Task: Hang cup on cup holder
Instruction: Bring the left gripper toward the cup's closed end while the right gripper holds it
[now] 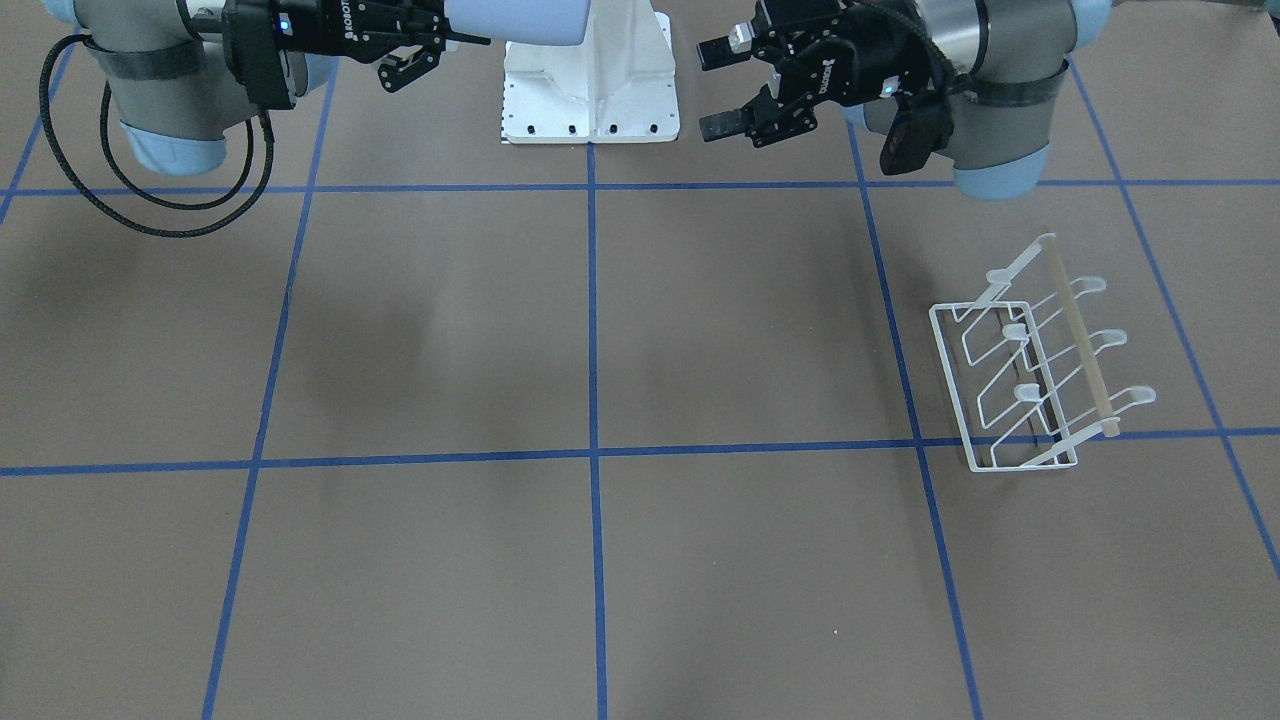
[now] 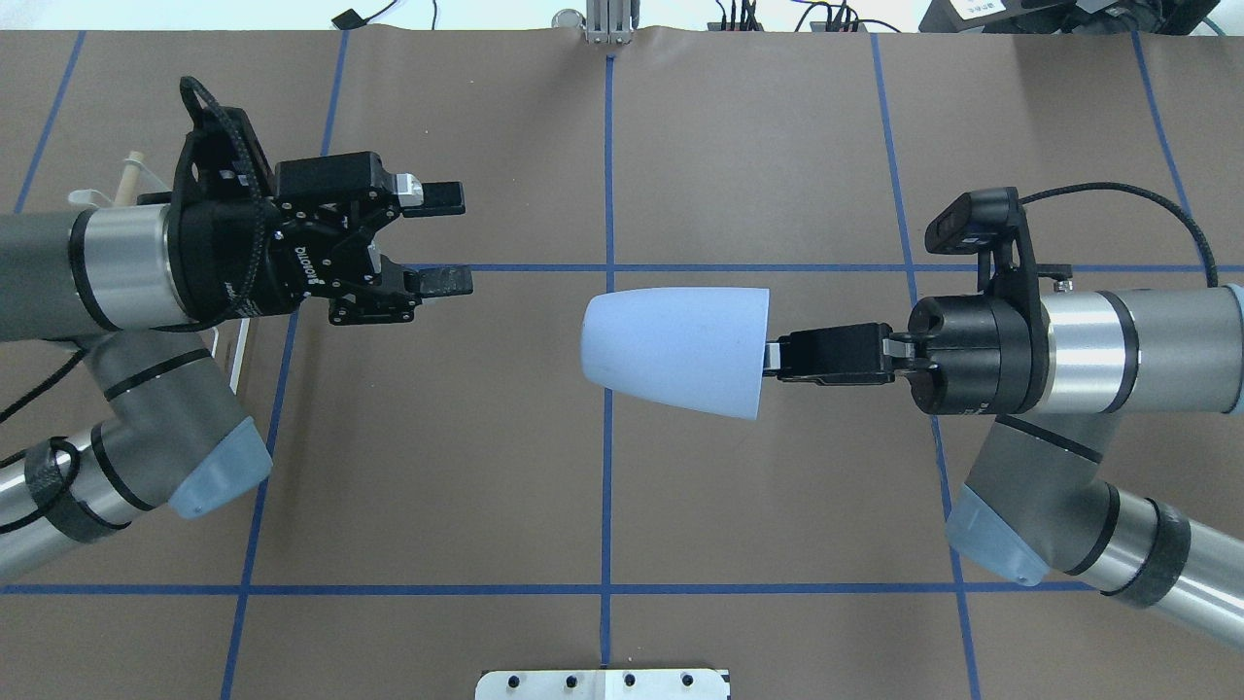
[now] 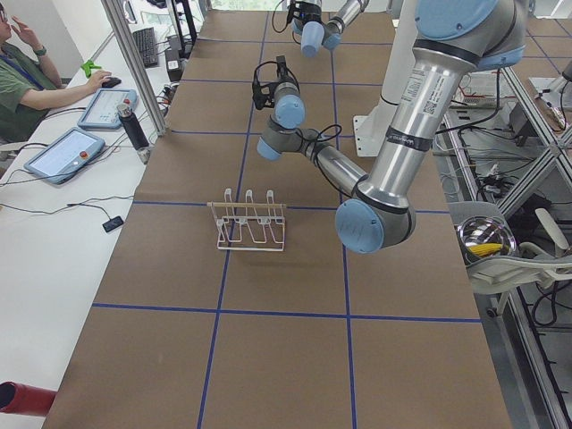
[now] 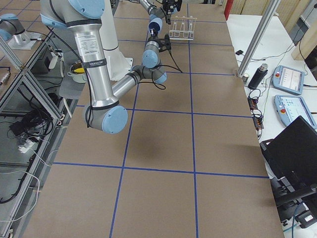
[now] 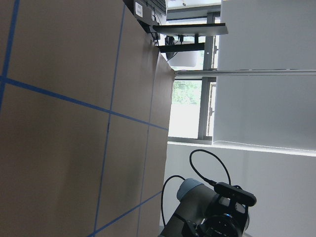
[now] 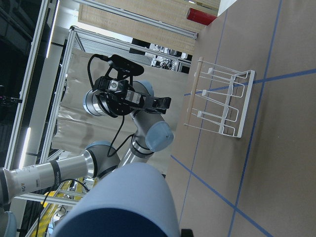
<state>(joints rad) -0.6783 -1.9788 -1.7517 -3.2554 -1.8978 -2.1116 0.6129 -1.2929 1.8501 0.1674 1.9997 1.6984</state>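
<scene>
1. Cup (image 2: 675, 350) hangs sideways in mid-air, right jaws clenched on its rim, base toward the gaping left jaws.
2. Rack (image 1: 1078, 335) sits far left on the table (image 1: 700, 350). Looks like a handover: left should grip the body squarely before right lets go.

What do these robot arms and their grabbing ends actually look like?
Both the left arm and right arm are silver-grey tubes with pale blue caps at the joints. A black braided cable loops beside each wrist, where a small black camera sits. The left gripper and right gripper are black, angular blocks with white lettering, each ending in two narrow jaws.
</scene>
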